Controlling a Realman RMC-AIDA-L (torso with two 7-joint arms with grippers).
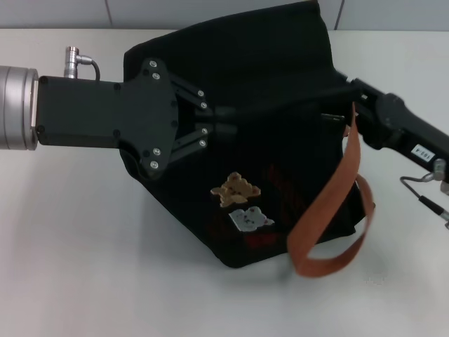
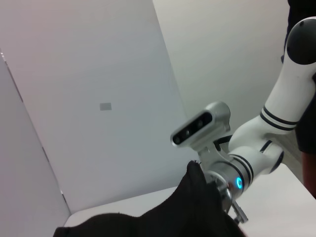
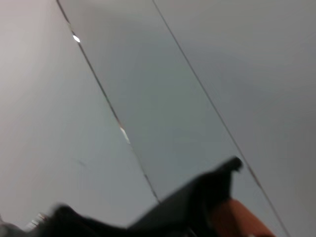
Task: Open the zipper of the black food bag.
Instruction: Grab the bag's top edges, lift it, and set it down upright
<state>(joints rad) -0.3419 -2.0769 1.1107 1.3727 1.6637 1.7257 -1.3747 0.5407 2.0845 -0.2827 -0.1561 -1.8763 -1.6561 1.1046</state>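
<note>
From the head camera I see the boxy black fabric food bag (image 1: 280,140) lying tipped over in the middle of the pale tabletop (image 1: 77,267), its front panel facing up at me with the tan bear patch (image 1: 236,189) and the white bear patch (image 1: 250,219) just below it, red print around them. One orange-brown strap handle (image 1: 335,210) hangs in a loop off the bag's right side and curls onto the table.

My left gripper (image 1: 235,119) comes in from the left, its black body and linkage lying across the bag's upper left part. The fingers reach along the dark ridge that runs across the bag's top, and they look drawn close together, but black on black hides the tips, so I cannot tell whether they pinch fabric or only rest against it.

My right gripper (image 1: 335,98) comes in from the right and meets the bag's upper right corner, right where the strap starts. I cannot tell how far its fingers stand apart or whether they grasp anything.

I cannot make out the zipper line or its metal pull in any view; the dark ridge between the two grippers may be it.

The left wrist view shows a fold of the black fabric in front of the white right arm (image 2: 276,123) and its silver wrist camera (image 2: 200,126). The right wrist view shows only wall panels, a dark edge and a bit of orange strap.
</note>
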